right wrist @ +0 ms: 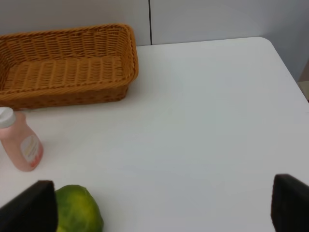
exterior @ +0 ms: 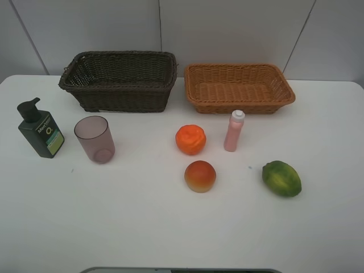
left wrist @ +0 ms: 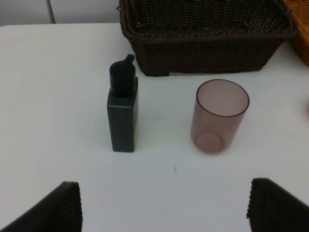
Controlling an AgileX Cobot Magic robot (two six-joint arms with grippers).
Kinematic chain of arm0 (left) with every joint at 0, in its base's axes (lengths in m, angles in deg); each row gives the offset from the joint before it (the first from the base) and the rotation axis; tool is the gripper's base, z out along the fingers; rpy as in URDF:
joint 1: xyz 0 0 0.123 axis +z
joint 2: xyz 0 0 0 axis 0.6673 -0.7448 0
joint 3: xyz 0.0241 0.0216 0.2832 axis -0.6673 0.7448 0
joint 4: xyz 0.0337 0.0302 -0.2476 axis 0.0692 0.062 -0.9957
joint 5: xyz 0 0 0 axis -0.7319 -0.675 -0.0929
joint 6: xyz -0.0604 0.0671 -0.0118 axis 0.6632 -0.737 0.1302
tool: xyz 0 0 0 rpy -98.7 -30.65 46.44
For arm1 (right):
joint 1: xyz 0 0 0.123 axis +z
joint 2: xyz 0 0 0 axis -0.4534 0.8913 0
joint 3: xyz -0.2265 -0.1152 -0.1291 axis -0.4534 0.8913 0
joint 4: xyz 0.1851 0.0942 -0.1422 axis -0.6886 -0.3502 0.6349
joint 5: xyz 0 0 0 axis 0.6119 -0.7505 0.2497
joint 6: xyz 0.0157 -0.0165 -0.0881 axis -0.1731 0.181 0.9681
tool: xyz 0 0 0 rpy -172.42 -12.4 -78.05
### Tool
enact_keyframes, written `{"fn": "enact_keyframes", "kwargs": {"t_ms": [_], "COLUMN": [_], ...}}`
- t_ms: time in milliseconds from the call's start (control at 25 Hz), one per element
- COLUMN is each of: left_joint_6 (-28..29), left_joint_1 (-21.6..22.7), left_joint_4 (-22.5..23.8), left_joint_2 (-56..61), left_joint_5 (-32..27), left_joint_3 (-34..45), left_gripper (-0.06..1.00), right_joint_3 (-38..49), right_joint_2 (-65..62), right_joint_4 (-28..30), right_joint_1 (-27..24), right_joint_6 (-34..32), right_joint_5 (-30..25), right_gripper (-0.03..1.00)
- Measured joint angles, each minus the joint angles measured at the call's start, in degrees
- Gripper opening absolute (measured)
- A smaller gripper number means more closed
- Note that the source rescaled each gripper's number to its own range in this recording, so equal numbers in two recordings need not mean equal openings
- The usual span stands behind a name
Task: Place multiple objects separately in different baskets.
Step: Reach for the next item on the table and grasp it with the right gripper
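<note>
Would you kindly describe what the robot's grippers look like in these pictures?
Only the tips show, in the wrist views. The left gripper has two black fingers with finely ribbed faces; the right gripper has similar black, blocky ones. No arms, cables or markings appear.

In the left wrist view the dark brown basket (left wrist: 207, 48) runs out of frame, so only its near wall and part of the inside show. The orange-tan basket (left wrist: 304, 29) is a sliver at the border. The pump bottle (left wrist: 122, 113) turns its label away. Only two finger ends of the left tool (left wrist: 166, 208) show. In the right wrist view the pink bottle (right wrist: 17, 142) and the orange-tan basket are cropped. The green fruit (right wrist: 79, 210) is cropped too and sits partly behind a finger of the right tool (right wrist: 159, 205). In the high view the pump bottle's label print is too small to read.
</note>
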Motion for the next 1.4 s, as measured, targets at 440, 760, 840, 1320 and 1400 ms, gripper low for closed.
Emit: {"fn": "enact_keyframes", "kwargs": {"t_ms": [440,760,840,1320,1400], "left_joint_6": [0.00,0.00,0.00,0.00,0.00], "left_joint_1": [-2.04,2.77,3.60,4.20,4.20], "left_joint_4": [0.00,-0.05,-0.05,-0.05,-0.05], "left_joint_2": [0.00,0.00,0.00,0.00,0.00], "left_joint_5": [0.00,0.00,0.00,0.00,0.00], "left_joint_3": [0.00,0.00,0.00,0.00,0.00], "left_gripper": [0.89,0.89,0.89,0.89,0.89], "right_joint_3": [0.00,0.00,0.00,0.00,0.00], "right_joint_2": [0.00,0.00,0.00,0.00,0.00], "right_joint_4": [0.00,0.00,0.00,0.00,0.00], "right_joint_1": [0.00,0.00,0.00,0.00,0.00], "right_joint_6": [0.00,0.00,0.00,0.00,0.00], "right_joint_5": [0.00,0.00,0.00,0.00,0.00], "right_gripper": [0.88,0.88,0.88,0.88,0.88]}}
